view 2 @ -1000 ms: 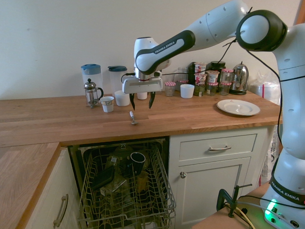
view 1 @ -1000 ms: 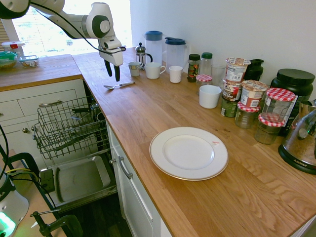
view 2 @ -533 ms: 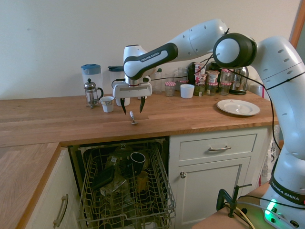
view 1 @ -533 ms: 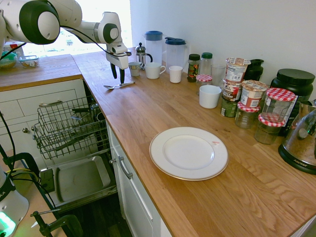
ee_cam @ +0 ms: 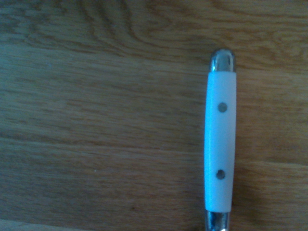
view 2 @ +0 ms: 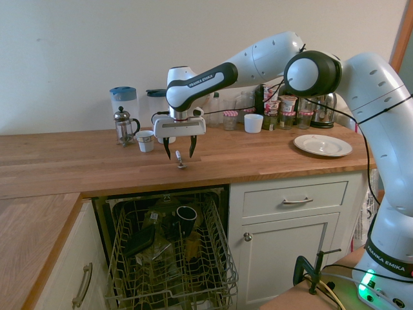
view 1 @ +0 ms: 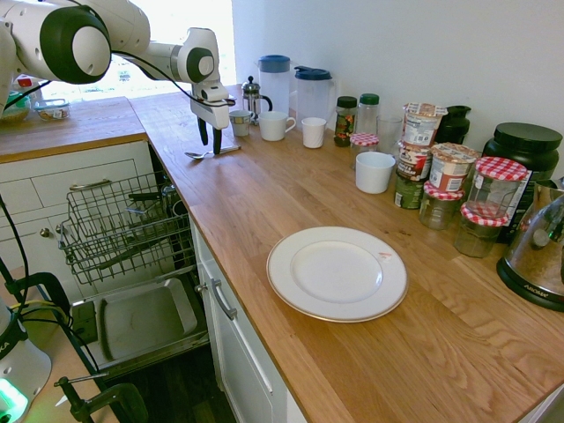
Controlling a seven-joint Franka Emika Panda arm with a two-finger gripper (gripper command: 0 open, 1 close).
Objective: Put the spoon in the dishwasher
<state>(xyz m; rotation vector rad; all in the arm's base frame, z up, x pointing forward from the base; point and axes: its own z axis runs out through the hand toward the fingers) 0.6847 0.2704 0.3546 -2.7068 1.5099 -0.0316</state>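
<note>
Your white arm's two-finger gripper [view 2: 179,154] hung with its dark fingers spread wide and holding nothing, right above the small shiny silver spoon [view 1: 210,152]. The spoon lay flat on the brown wooden counter [view 1: 291,198], close to the edge above the dark grey wire rack of the dishwasher [view 2: 169,258]. It was thin and low, so the fingers could have slipped off it, or bumped it over that edge. Up close, its handle [ee_cam: 220,144] looked white, but that view was blurry.

Shiny metal spoon [view 1: 211,152] with a smooth white plastic grip lies on matt wooden counter [view 1: 291,203].
</note>
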